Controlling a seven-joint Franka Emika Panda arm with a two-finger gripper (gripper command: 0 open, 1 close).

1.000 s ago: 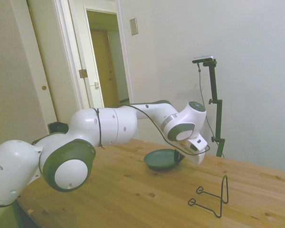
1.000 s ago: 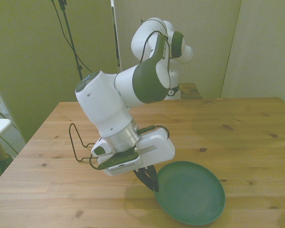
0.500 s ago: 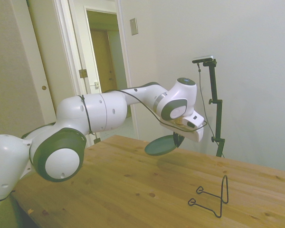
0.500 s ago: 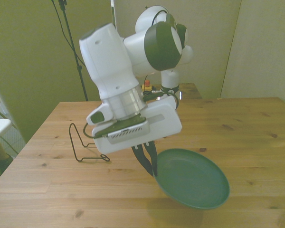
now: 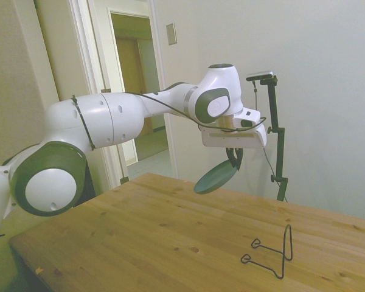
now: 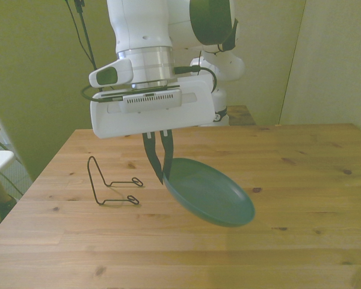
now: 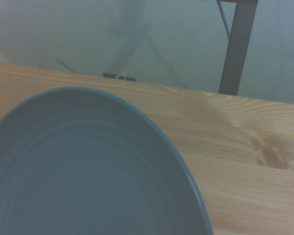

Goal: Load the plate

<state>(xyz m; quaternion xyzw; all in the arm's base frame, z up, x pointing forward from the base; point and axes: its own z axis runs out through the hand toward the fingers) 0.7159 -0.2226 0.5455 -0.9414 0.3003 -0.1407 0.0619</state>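
The dark teal-green plate point(image 5: 216, 177) point(image 6: 209, 192) point(image 7: 83, 171) hangs tilted in the air, well above the wooden table point(image 6: 301, 180). My gripper point(image 6: 159, 175) point(image 5: 236, 162) is shut on the plate's rim, its dark fingers point(image 6: 167, 153) pointing down from the white hand. In the wrist view the plate's inner face fills the near part of the picture, with the table behind it. A thin black wire stand point(image 5: 274, 251) point(image 6: 111, 182) sits on the table, off to the front view's left of the plate and below it.
The wooden table point(image 5: 152, 237) stretches under the arm. A doorway and a wall stand behind the arm in the side view.
The arm has risen, lifting the plate from near the table top to well above it. The plate now tilts more steeply and sits closer to the wire stand in the front view.
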